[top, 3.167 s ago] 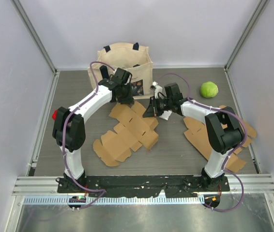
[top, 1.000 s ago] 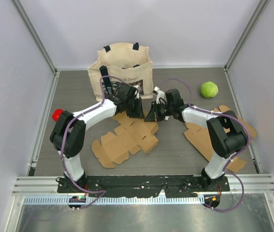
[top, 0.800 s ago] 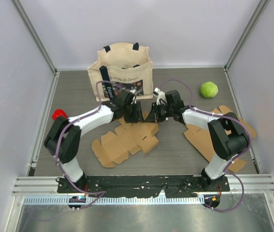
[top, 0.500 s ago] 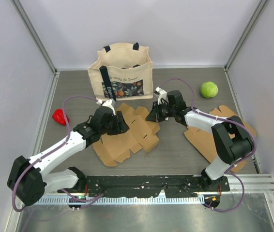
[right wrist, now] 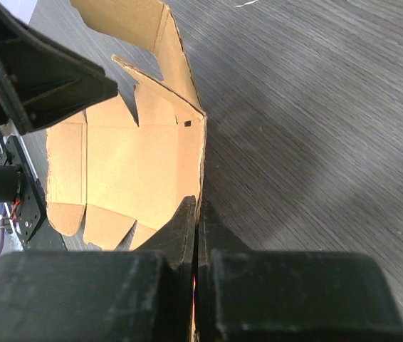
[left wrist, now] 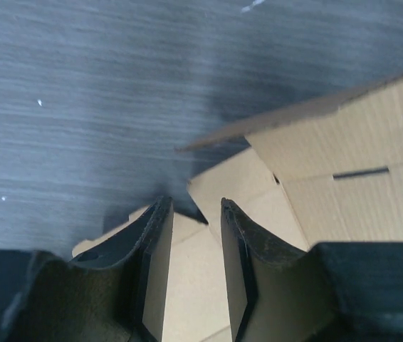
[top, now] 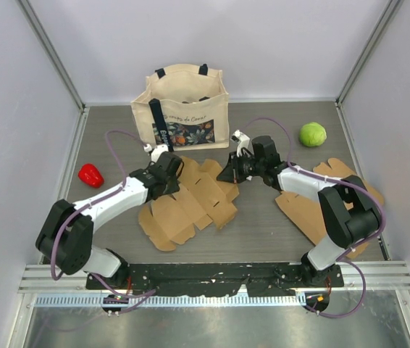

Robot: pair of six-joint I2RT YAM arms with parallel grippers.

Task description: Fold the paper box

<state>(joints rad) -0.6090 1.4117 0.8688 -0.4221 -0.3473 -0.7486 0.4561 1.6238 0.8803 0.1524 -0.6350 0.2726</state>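
Note:
A brown die-cut cardboard box blank lies mostly flat at the table's middle. My right gripper is shut on the blank's far right flap and holds that edge lifted; in the right wrist view the cardboard edge runs into the closed fingers. My left gripper is open over the blank's far left part; in the left wrist view its two fingers stand apart above cardboard panels, gripper.
A canvas tote bag stands at the back. A green ball lies at back right. A red object lies at left. More flat cardboard blanks lie at right under the right arm.
My left arm swung back from beside the bag, out low to the left, then returned to the blank's far left edge. The right gripper kept its grip on the flap, shifting slightly.

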